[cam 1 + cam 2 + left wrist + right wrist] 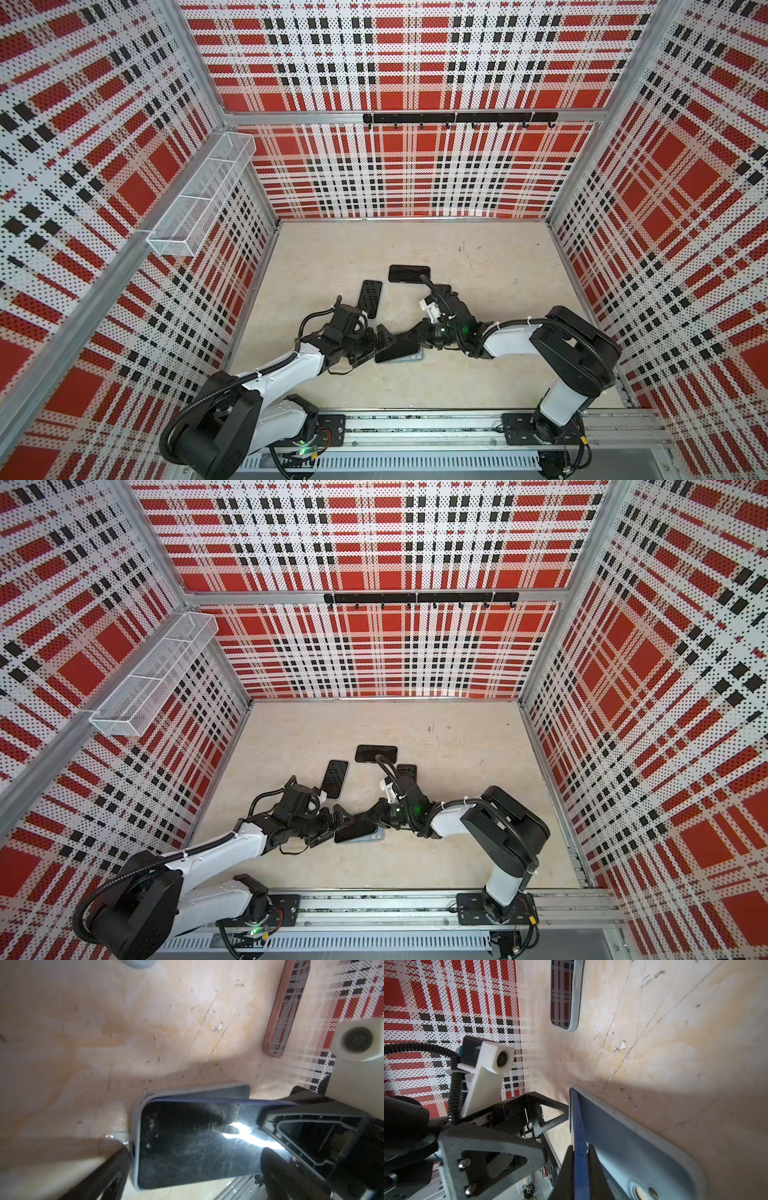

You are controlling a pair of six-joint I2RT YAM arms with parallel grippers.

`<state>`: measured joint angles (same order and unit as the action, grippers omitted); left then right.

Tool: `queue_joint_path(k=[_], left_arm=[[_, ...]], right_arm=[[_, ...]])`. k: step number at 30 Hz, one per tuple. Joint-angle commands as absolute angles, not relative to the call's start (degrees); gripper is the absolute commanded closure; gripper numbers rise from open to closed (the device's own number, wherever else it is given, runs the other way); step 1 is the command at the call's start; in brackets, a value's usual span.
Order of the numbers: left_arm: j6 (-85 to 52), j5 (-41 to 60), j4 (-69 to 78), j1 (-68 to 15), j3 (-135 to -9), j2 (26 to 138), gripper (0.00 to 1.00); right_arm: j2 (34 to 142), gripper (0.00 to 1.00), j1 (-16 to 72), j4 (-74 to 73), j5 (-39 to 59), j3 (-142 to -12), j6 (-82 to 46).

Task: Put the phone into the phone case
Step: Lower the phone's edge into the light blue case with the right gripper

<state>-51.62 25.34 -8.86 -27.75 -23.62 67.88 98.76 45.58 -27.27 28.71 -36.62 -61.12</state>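
The phone [395, 348] [353, 830] has a dark screen [197, 1142] and a blue edge [577, 1126]. It is tilted, one end low in the pale grey-blue phone case [415, 360] [377, 837] [136, 1124] [633, 1147], which lies flat on the table. My right gripper [420, 332] [376, 809] [581, 1151] is shut on the phone's raised edge. My left gripper [376, 344] [332, 825] [196, 1153] stands open at the other end of the phone and case. One of its fingers [116, 1165] rests beside the case's rim.
A cased phone [370, 300] [335, 782] [566, 995] lies just behind the left arm. A bare phone [409, 274] [376, 754] lies farther back. A third dark slab [444, 288] [407, 771] is partly hidden by the right wrist. A pink-cased phone [284, 1012] shows too.
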Motion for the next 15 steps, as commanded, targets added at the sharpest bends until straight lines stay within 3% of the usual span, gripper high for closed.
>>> queue_joint_path(k=[1,8,15], left_arm=[[-50.56,24.23,-9.79,-27.48,-24.55,68.82,0.0],[-49.37,24.09,-10.21,-27.37,-25.02,69.17,0.0],[-48.69,23.76,-10.86,-27.41,-24.85,68.34,0.01]], right_arm=[[102.45,1.0,47.97,-18.6,24.97,-35.29,-58.83],[98.53,0.85,48.77,-10.77,17.79,-36.31,-57.4],[94.73,0.77,49.57,-3.84,13.1,-39.79,-56.15]])
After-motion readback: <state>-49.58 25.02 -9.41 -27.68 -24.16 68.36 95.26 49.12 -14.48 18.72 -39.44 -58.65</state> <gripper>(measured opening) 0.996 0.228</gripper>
